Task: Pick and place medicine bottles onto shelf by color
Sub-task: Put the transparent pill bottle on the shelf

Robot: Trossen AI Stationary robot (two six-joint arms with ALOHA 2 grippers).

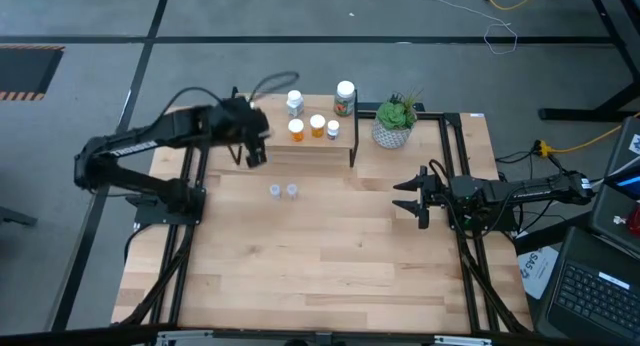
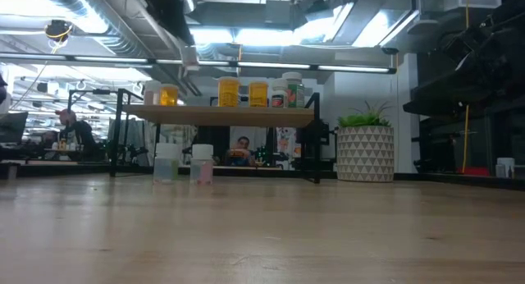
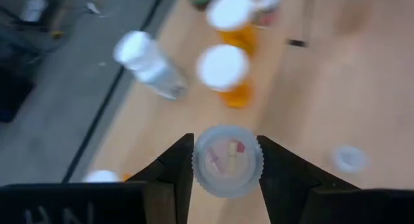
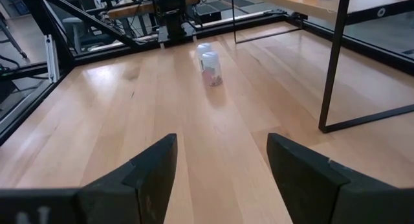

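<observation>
Overhead ducts and strip lights run across the ceiling of this open workshop, with a seated person (image 2: 70, 130) far off behind the big pale wooden tabletop (image 1: 330, 256).

On that tabletop stands the low shelf with a light plank top and thin black legs (image 1: 325, 146), and beside it a green plant in a white patterned pot (image 1: 394, 122). The shelf carries several orange white-capped bottles (image 1: 317, 125), a clear pale-capped one (image 1: 295, 103) and a larger dark white-capped one (image 1: 345, 97). Two more clear bottles, one bluish and one pinkish, wait on the table just in front of the shelf.

The left gripper (image 1: 255, 151) hangs over the shelf's left end, its fingers clamped on a small clear pale-capped bottle (image 3: 228, 160), seen from above.

To place it well, I reckon the arm should carry it toward the clear bottle, away from the orange ones, lower it straight and level, and release only once the base sits flat, so neighbours aren't knocked.

The right gripper (image 1: 412, 198) waits near the table's right edge, fingers spread and holding nothing.
</observation>
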